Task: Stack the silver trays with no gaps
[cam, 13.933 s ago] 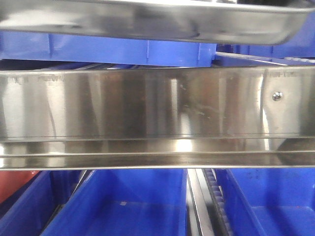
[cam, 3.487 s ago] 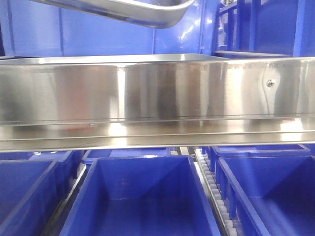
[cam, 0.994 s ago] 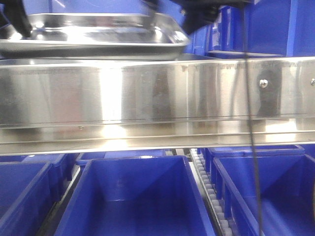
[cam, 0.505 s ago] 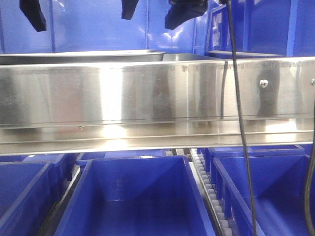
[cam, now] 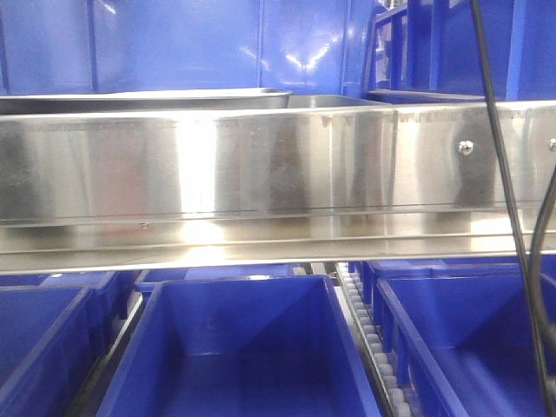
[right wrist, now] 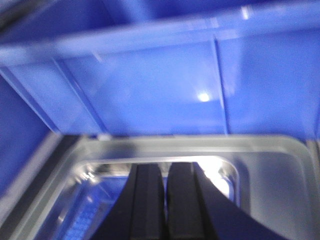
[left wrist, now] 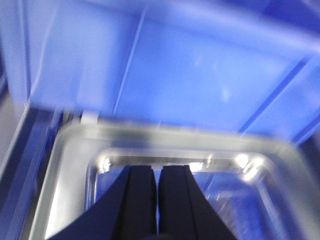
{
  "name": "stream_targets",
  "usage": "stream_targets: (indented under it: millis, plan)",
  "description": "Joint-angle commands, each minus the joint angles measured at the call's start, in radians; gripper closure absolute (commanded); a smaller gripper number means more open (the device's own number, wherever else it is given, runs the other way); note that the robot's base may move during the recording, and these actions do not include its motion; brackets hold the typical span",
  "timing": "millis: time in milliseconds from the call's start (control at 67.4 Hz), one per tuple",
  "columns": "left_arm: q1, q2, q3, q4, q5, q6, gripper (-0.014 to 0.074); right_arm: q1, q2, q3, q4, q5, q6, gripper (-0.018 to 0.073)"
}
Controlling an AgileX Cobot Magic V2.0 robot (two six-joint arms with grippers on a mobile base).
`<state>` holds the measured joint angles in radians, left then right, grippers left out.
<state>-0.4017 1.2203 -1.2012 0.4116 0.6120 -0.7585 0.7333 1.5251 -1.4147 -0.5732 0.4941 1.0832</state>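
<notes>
In the front view the flat rim of a silver tray (cam: 148,94) shows just above the steel rail, with a second tray rim (cam: 334,101) slightly lower at its right end. How closely they nest I cannot tell from here. My left gripper (left wrist: 158,167) hovers over the tray's (left wrist: 65,175) far left corner, fingers (left wrist: 140,200) together and holding nothing. My right gripper (right wrist: 165,166) hovers over the tray's (right wrist: 270,170) far right corner, also shut and empty. Neither gripper shows in the front view.
A long shiny shelf rail (cam: 261,165) with a screw (cam: 466,148) hides most of the trays. Blue bins (cam: 234,347) stand below it, and a blue bin wall (cam: 174,43) rises behind the trays. Black cables (cam: 499,174) hang at the right.
Earlier the tray was held above the rail; it now rests low behind it. Both grippers let go and have risen out of the front view.
</notes>
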Motion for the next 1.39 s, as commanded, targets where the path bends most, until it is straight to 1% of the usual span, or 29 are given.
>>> stream_targets:
  millis: [0,59,119,163,208,297,341,386,445,490,549,668,697,786,905,979,1054,1157,1380]
  plan:
    - [-0.007,-0.041,-0.013,-0.012,0.008,0.000,0.0602,0.002,-0.049,-0.014,-0.019,-0.018,-0.034,0.0577]
    - [-0.015,-0.079,0.001,-0.038,-0.039,-0.002,0.0604,0.011,-0.080,-0.011,-0.019,-0.028,-0.107,0.0577]
    - [-0.027,-0.128,0.035,-0.049,-0.107,-0.002,0.0604,0.022,-0.111,0.008,-0.019,-0.063,-0.150,0.0577]
    - [-0.039,-0.164,0.073,-0.045,-0.180,-0.002,0.0604,0.025,-0.141,0.043,-0.019,-0.109,-0.171,0.0577]
    - [-0.050,-0.201,0.129,-0.034,-0.244,-0.002,0.0604,0.025,-0.174,0.094,-0.019,-0.194,-0.186,0.0577]
    - [-0.069,-0.289,0.261,-0.033,-0.390,-0.002,0.0604,0.025,-0.242,0.218,-0.044,-0.352,-0.188,0.0577]
    - [-0.075,-0.329,0.338,-0.037,-0.460,-0.002,0.0604,0.025,-0.279,0.292,-0.068,-0.453,-0.190,0.0577]
    - [-0.081,-0.382,0.417,-0.042,-0.550,-0.002,0.0604,0.025,-0.311,0.353,-0.096,-0.515,-0.190,0.0577]
    - [-0.085,-0.437,0.506,-0.042,-0.663,-0.002,0.0604,0.025,-0.361,0.446,-0.116,-0.578,-0.190,0.0577]
    - [-0.085,-0.484,0.577,-0.036,-0.715,-0.002,0.0604,0.025,-0.392,0.496,-0.116,-0.601,-0.190,0.0577]
    - [-0.085,-0.551,0.656,0.005,-0.757,-0.002,0.0604,0.025,-0.439,0.558,-0.116,-0.600,-0.190,0.0577]
    - [-0.085,-0.695,0.774,0.102,-0.754,-0.002,0.0604,0.025,-0.541,0.657,-0.118,-0.600,-0.190,0.0577]
    - [-0.085,-0.735,0.792,0.115,-0.751,-0.002,0.0604,0.025,-0.565,0.674,-0.118,-0.600,-0.190,0.0577]
    - [-0.085,-0.831,0.833,0.117,-0.711,-0.002,0.0604,0.025,-0.662,0.729,-0.120,-0.600,-0.190,0.0577]
    - [-0.085,-0.960,0.838,0.117,-0.546,-0.002,0.0604,0.025,-0.776,0.772,-0.120,-0.566,-0.190,0.0577]
    - [-0.085,-1.021,0.838,0.117,-0.491,-0.002,0.0604,0.025,-0.847,0.795,-0.120,-0.554,-0.190,0.0577]
    - [-0.085,-1.079,0.838,0.117,-0.469,-0.002,0.0604,0.025,-0.905,0.809,-0.120,-0.538,-0.190,0.0577]
    - [-0.085,-1.119,0.838,0.117,-0.469,-0.002,0.0604,0.025,-0.955,0.811,-0.120,-0.512,-0.190,0.0577]
    - [-0.085,-1.129,0.838,0.117,-0.469,-0.002,0.0604,0.025,-0.978,0.811,-0.120,-0.532,-0.190,0.0577]
